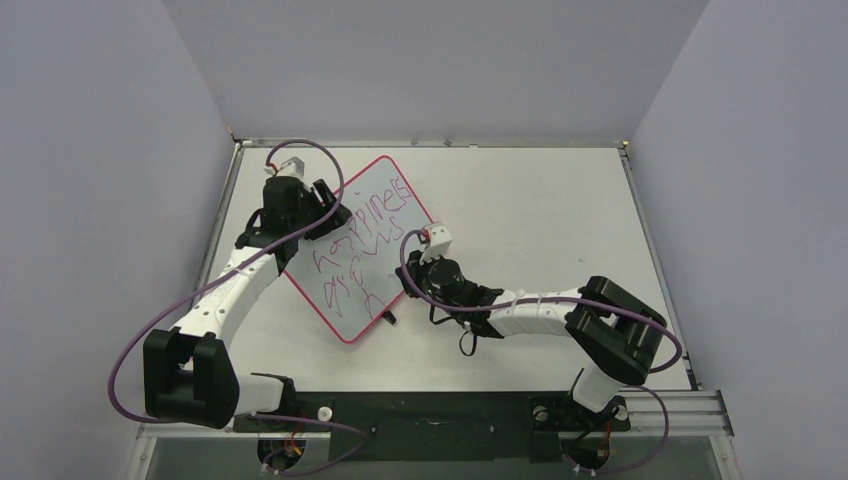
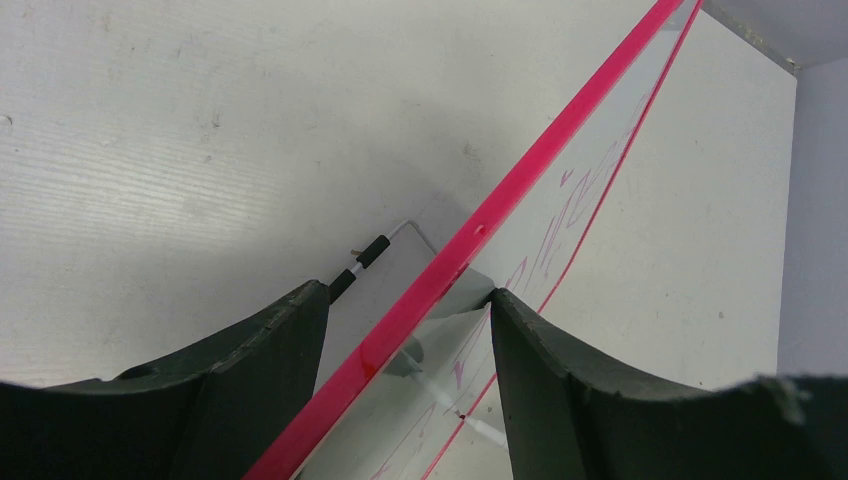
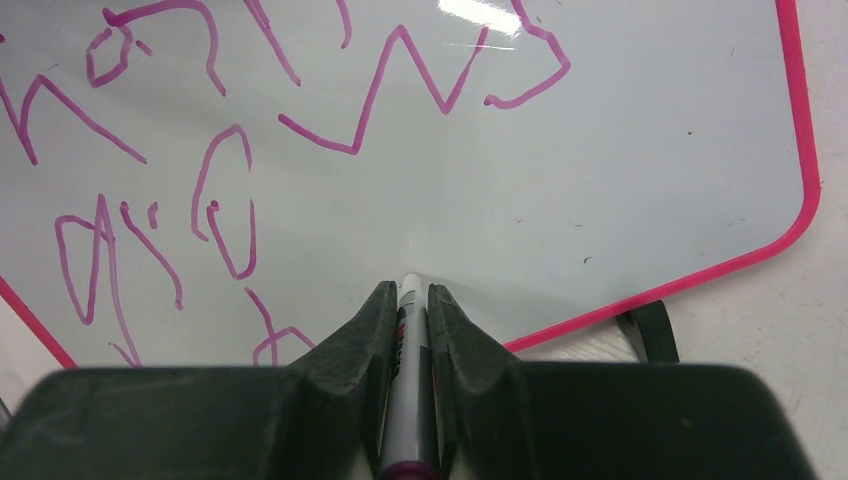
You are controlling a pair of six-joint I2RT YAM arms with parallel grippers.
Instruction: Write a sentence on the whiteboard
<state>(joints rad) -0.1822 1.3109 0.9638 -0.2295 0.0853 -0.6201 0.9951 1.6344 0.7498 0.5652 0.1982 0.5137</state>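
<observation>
Whiteboard left of centre in top view, turned cornerwise on tabletop. Right tool clamped on marker, tip at board, bottom middle of wrist frame. Left tool jaws spread astride pink edge, can't tell if pinching.

Risks imo: too much push and board skids or rocks on wire stand. Marker could twist in grip. Blank room shrinking toward corner.

Sentence: "happiness", maybe "grows", rest scrawl. No brand readable.

Top camera is looking down from high behind the near edge of the white tabletop. Both wrist cameras are looking close-up at the same pink-framed glossy white whiteboard.
</observation>
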